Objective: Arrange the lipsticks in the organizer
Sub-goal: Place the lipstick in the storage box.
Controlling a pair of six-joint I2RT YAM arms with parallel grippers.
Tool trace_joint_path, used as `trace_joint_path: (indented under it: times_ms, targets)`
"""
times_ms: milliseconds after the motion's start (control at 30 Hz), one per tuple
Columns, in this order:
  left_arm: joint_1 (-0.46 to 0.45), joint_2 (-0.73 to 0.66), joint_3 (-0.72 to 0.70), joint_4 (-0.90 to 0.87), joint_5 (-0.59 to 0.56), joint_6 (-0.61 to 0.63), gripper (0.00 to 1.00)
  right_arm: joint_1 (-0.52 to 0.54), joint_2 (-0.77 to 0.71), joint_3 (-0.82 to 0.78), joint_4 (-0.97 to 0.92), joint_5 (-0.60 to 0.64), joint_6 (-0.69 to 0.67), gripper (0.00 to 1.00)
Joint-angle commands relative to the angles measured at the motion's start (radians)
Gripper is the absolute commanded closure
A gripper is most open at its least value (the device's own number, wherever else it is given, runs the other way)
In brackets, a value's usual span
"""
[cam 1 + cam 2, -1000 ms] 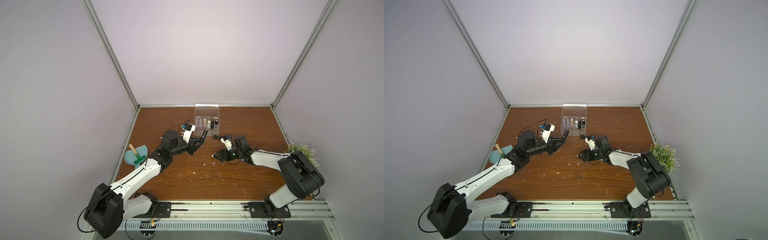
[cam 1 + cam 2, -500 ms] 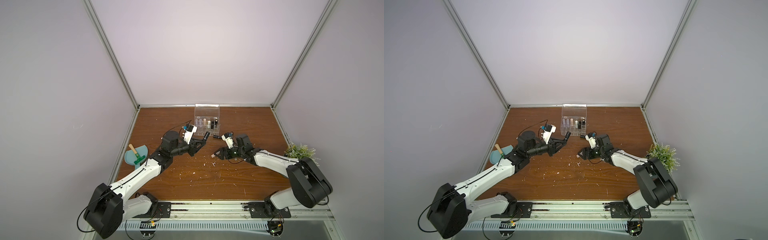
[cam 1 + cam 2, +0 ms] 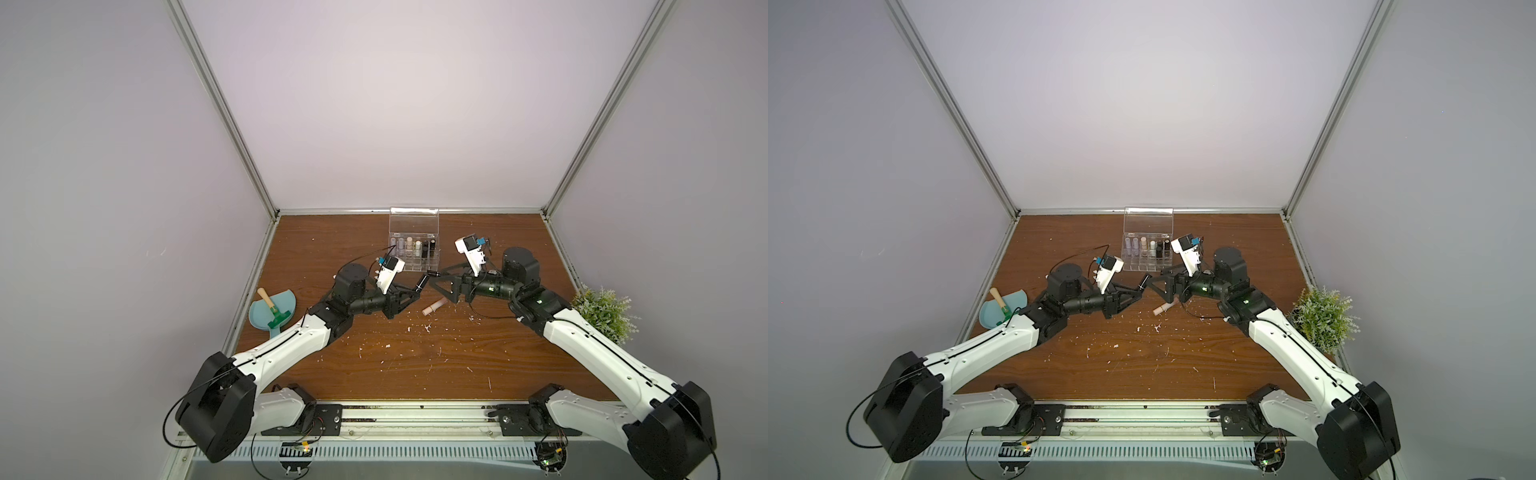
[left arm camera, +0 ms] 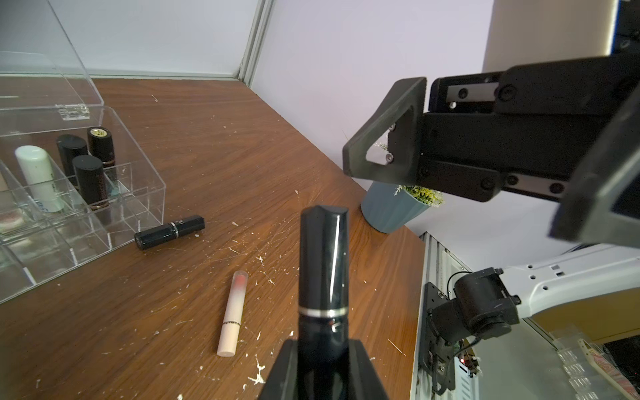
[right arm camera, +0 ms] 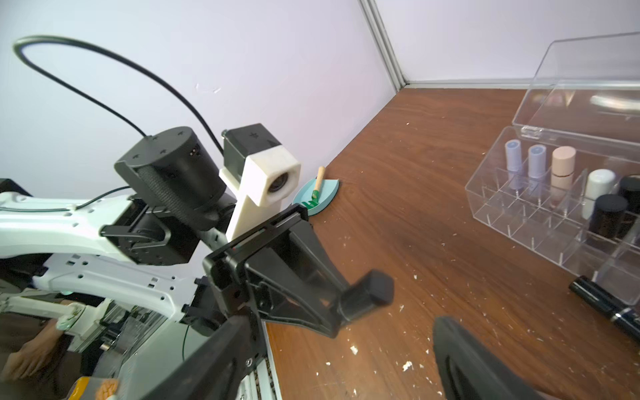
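Your left gripper is clamped on a black lipstick. It grips the lower end, so the cap end pokes out past the fingertips, up off the table. Your right gripper sits right across from it, jaws spread wide with nothing in them, mouth facing that tube. In both top views the tube's tip is just beside the right fingers. I honestly can't tell if it's touching them or already in between.

Under that meeting point, a pink lipstick lies flat on the wood, well short of any cell. A loose black lipstick lies on its side just beside the organizer, at its near corner on the right arm's side, outside the wall.

The organizer itself sits near the back wall with its lid tipped up. Standing upright in the cells toward the back are two lilac lipsticks, a beige lipstick, a white lipstick and three black tubes at the end nearest the right arm.

Further out, a teal dustpan with a brush lying in it sits by the left wall. A plant stands at the right edge. White specks are scattered over the middle of the table.
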Motion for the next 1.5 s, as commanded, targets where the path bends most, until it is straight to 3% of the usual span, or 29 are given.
trace_joint_path:
  times_ms: [0,233,500,667,867,1167,1233,1333,1467]
  targets:
    - [-0.018,0.003,0.013,0.036,0.025,0.003,0.84,0.004,0.007,0.029,-0.013,-0.073,0.023,0.12]
    - [-0.028,-0.007,0.025,0.029,0.028,0.002,0.84,0.004,0.053,0.033,-0.012,-0.066,0.015,0.17]
    - [-0.036,-0.026,0.032,0.015,0.027,0.008,0.84,0.003,0.091,0.056,0.067,-0.111,0.063,0.37]
    - [-0.036,-0.042,0.037,-0.006,0.022,0.017,0.83,0.003,0.117,0.063,0.089,-0.134,0.081,0.55]
    - [-0.037,-0.054,0.041,-0.019,0.019,0.019,0.83,0.003,0.135,0.054,0.128,-0.167,0.107,0.56]
    - [-0.037,-0.062,0.038,-0.02,0.019,0.019,0.79,0.003,0.139,0.083,0.134,-0.169,0.106,0.8]
    - [-0.037,-0.062,0.04,-0.025,0.018,0.019,0.73,0.004,0.141,0.088,0.121,-0.159,0.096,0.83]
    - [-0.037,-0.071,0.037,-0.032,-0.006,0.024,0.44,0.004,0.149,0.106,0.093,-0.135,0.076,0.87]
    - [-0.037,-0.129,0.012,-0.042,-0.182,0.033,0.24,0.004,0.154,0.142,0.021,-0.079,0.024,0.88]
